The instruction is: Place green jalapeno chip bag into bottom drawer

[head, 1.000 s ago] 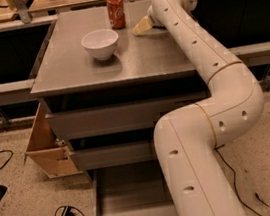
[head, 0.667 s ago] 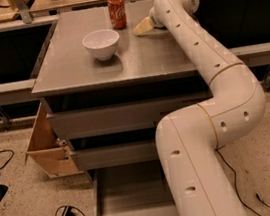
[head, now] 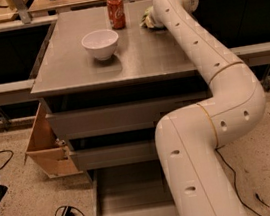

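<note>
One view covers the scene. The camera looks from high up at the near end of my arm (head: 205, 135), facing forward and steeply down. The arm's lower segment enters at the bottom edge and fills the lower right, so it is the thing nearest the lens. My gripper (head: 156, 20) is far from the camera, near the top of the view and right of centre, over the far part of the table top (head: 143, 58) and mostly hidden behind my wrist. The red can (head: 116, 11) stands just left of the gripper, and the white bowl (head: 100, 43) is further left and nearer the camera. The bottom drawer (head: 131, 201) lies well below the gripper, close under the lens
</note>
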